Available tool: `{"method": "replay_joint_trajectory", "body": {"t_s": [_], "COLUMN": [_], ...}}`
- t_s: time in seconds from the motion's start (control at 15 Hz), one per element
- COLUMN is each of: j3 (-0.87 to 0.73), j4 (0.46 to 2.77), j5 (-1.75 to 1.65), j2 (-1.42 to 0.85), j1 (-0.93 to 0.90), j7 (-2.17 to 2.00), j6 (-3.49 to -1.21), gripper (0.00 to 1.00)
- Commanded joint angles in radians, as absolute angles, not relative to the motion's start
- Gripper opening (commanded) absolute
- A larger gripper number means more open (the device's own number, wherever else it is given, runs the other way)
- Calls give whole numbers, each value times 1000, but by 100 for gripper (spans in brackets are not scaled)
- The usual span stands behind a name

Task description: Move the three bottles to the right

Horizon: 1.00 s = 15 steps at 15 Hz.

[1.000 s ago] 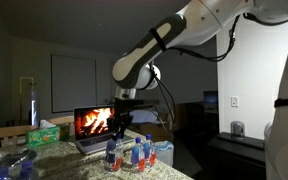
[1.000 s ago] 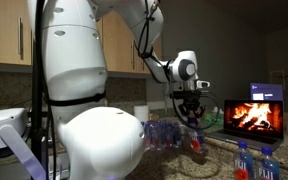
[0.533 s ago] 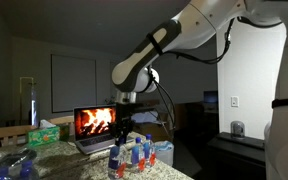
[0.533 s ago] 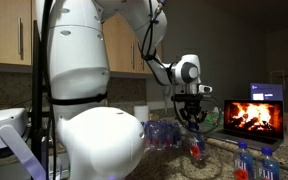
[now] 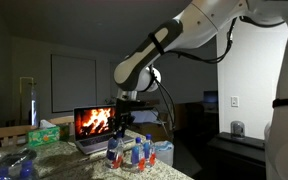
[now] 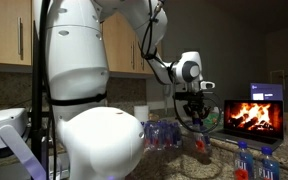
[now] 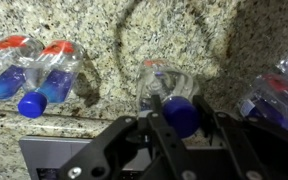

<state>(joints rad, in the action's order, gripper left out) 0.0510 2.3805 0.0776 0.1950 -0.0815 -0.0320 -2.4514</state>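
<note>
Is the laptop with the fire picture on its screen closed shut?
No, the laptop stands open on the counter in an exterior view, its lit screen showing orange flames.

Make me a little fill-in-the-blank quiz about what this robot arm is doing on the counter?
1. The gripper is shut on a bottle by its ____ cap.
2. The laptop screen shows a ____.
3. The countertop is speckled ____.
4. In the wrist view, ____ more bottles lie side by side near the picture's left edge.

Missing words: blue; fire; granite; two
</note>
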Motion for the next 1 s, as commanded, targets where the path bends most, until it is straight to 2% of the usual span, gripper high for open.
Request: {"method": "replay_joint_trajectory", "body": {"t_s": [0.0, 0.47, 0.53, 0.93], "j3": [54, 52, 52, -11], "j4": [2390, 2416, 2416, 2340], "j5": [79, 79, 79, 67], "j2": [208, 231, 231, 159], "j1": [-77, -77, -77, -59], "j7": [-32, -31, -31, 136], "j6": [-2449, -2450, -2450, -2284], "gripper": [36, 36, 14, 15]}}
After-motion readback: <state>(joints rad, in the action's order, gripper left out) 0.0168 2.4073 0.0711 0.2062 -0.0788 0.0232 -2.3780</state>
